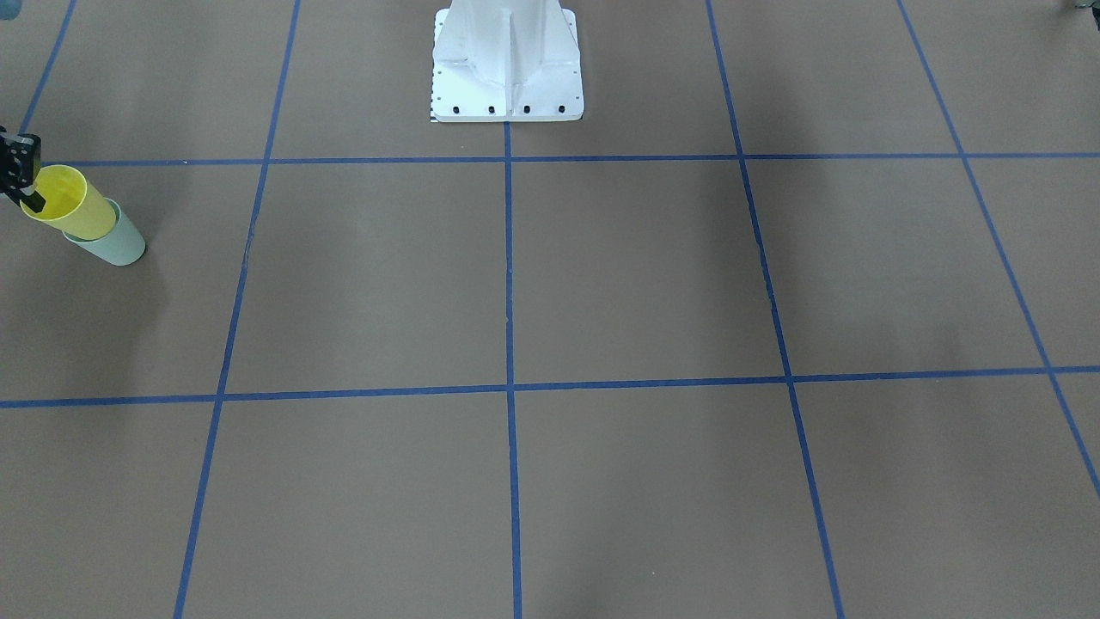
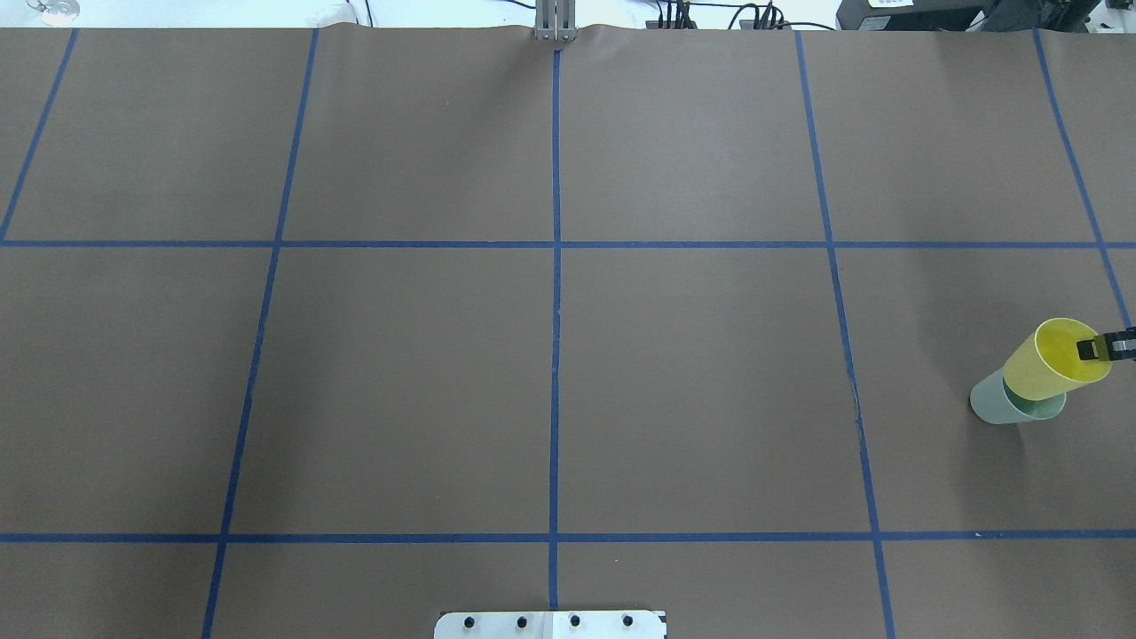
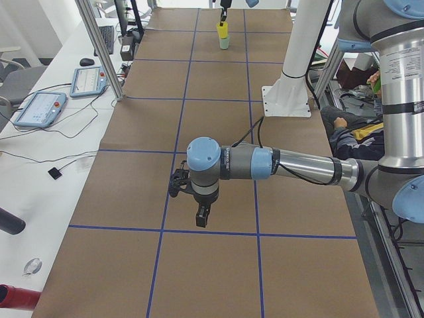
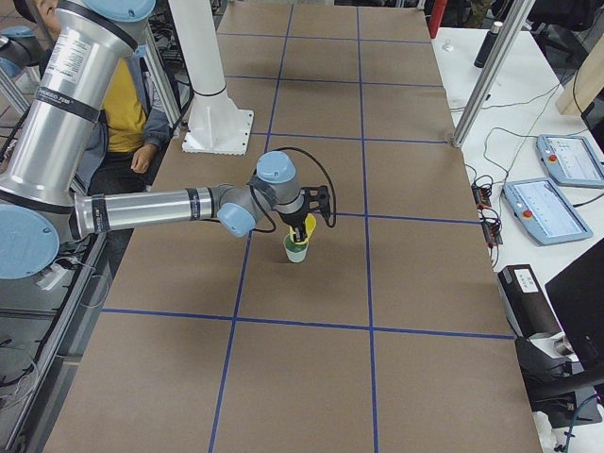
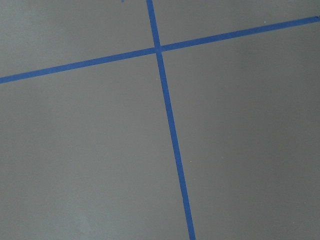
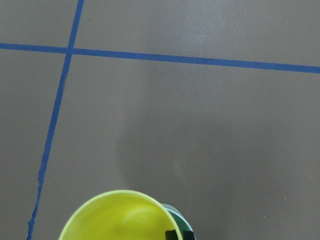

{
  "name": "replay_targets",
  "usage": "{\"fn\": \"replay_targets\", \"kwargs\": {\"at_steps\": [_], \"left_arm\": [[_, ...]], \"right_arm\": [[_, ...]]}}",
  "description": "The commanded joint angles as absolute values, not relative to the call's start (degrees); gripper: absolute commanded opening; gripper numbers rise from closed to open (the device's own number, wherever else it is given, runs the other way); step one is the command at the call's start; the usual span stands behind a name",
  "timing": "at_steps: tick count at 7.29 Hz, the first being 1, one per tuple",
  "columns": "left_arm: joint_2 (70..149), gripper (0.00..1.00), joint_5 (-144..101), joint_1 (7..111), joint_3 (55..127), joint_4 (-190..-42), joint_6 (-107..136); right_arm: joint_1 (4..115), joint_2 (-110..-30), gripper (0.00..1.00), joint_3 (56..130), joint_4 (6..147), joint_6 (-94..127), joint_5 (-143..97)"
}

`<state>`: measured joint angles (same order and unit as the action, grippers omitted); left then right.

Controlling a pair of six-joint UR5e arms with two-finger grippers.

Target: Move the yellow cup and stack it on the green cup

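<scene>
Front cam: found right hand (image 1: pixel 31 198) at view's left edge, clamped on rim of yellow cup (image 1: pixel 73 211), one finger inside the mouth. Saw that cup tilted, base sunk in mouth of green cup (image 1: pixel 120 245), which stood on brown worktop (image 1: pixel 636 275). Noted blue tape grid (image 1: pixel 509 258) and white robot base (image 1: pixel 507 69) at top centre, well apart from cups.

Overhead: found same pair at right edge, yellow leaning over green. Noted cables (image 2: pixel 710 13) past worktop's far edge.

Left-side cam: saw left arm (image 3: pixel 291 164) near and large, left hand (image 3: pixel 201 217) pointing down over the grid; couldn't tell if released or clenched. Spotted cups small at far end. Noted two pendants (image 3: pixel 40 108) on side bench, screens too small to read, plus a seated person (image 3: pixel 344 129) at right.

Right-side cam: saw right arm (image 4: pixel 151 209) stretched out level, hand over the cups, yellow atop green. Noted person in yellow top behind arm and more pendants at right, text unreadable.

Left wrist cam: caught a tape crossing on worktop.

Right wrist cam: saw yellow rim at bottom edge, sliver of green beside it, dark fingertip (image 6: pixel 172 234) at the rim.
</scene>
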<state>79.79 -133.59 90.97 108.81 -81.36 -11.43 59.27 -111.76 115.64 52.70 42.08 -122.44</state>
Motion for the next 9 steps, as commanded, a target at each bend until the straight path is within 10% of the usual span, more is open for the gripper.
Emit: {"fn": "replay_targets", "kwargs": {"at_steps": [1,9], "left_arm": [[79.8,1.0,-133.59,90.97,108.81,-81.65,-11.43],[79.8,1.0,-133.59,90.97,108.63,-81.74,-11.43]], "right_arm": [[59.06,-111.97,0.0,115.58,52.65,42.1,-122.34],[57.31,-112.76,0.0,115.14,52.65,42.1,-122.17]]}}
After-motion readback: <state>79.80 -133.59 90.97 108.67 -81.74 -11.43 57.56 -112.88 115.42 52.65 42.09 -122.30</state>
